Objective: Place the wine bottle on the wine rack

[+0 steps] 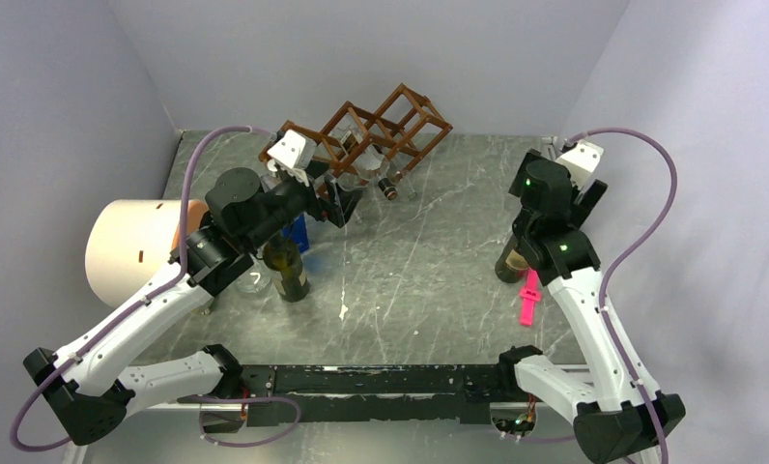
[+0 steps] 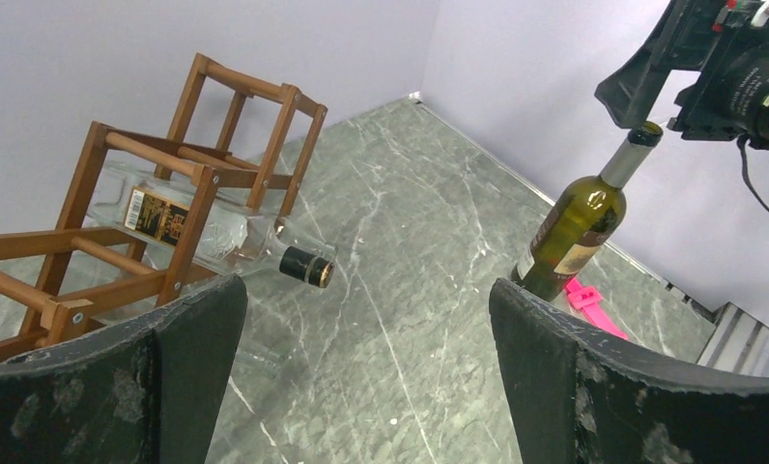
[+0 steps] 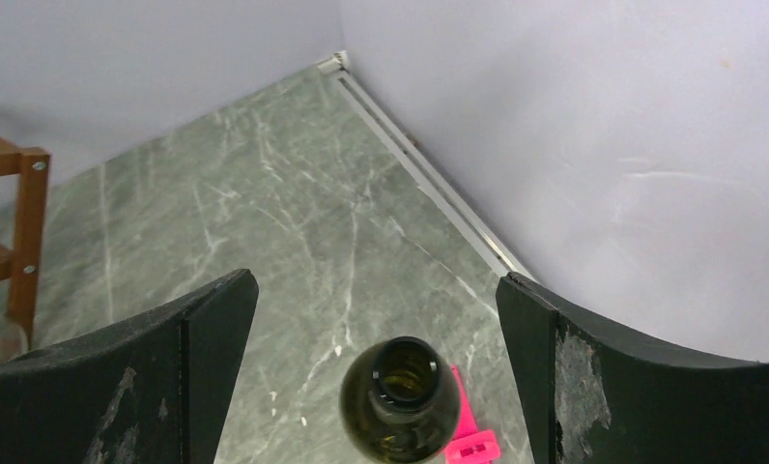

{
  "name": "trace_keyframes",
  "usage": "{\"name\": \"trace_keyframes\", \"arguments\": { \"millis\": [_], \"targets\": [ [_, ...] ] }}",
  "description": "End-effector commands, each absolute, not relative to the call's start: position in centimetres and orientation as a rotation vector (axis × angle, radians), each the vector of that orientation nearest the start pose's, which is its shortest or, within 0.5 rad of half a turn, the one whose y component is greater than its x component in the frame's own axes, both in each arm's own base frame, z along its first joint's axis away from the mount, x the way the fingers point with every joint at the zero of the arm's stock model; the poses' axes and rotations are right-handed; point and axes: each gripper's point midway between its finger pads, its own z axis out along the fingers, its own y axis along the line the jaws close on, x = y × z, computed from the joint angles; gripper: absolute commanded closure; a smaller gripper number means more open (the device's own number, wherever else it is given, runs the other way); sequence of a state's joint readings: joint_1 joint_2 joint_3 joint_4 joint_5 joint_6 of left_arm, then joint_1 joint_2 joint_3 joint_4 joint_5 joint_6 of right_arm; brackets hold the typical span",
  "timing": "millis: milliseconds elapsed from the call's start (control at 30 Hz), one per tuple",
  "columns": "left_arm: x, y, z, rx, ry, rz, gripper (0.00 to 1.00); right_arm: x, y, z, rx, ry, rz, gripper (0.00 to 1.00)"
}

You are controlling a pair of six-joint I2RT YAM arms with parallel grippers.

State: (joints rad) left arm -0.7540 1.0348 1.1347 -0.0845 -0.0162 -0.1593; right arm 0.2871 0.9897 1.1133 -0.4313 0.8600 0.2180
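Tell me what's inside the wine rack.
A clear bottle lies in a lower cell of the wine rack, dark-capped neck poking out. The cell above looks empty. Cells behind the left arm are hidden.

Three bottles, one wine rack, one pink object, one white roll

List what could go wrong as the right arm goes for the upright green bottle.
Right gripper hangs open above the upright green bottle: a grip on the neck may tip it. The pink tool beside its base could snag it. The clear bottle juts neck-first from the wine rack and may get bumped.
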Motion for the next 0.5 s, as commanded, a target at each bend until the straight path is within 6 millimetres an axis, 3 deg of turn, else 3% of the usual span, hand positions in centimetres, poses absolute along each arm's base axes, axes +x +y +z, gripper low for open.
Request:
{"name": "trace_keyframes", "arguments": {
  "millis": [0,100,300,467],
  "targets": [
    [26.2,-26.4,40.1,0.468,1.478,-0.775,0.0,30.8,-5.6,31.1,0.603,1.71,-0.435,0.01],
    [26.0,-26.4,39.9,0.472,1.482,-0.781,0.0,30.8,-5.9,29.3,0.606,1.742,-0.432,0.05],
    [26.0,-26.6,39.4,0.478,1.493,-0.79,0.0,30.0,-6.3,27.1,0.626,1.686,-0.412,0.28],
    [25.9,-26.8,39.7,0.485,1.478,-0.804,0.02,30.1,-6.5,26.2,0.622,1.683,-0.433,0.4]
  ]
}}
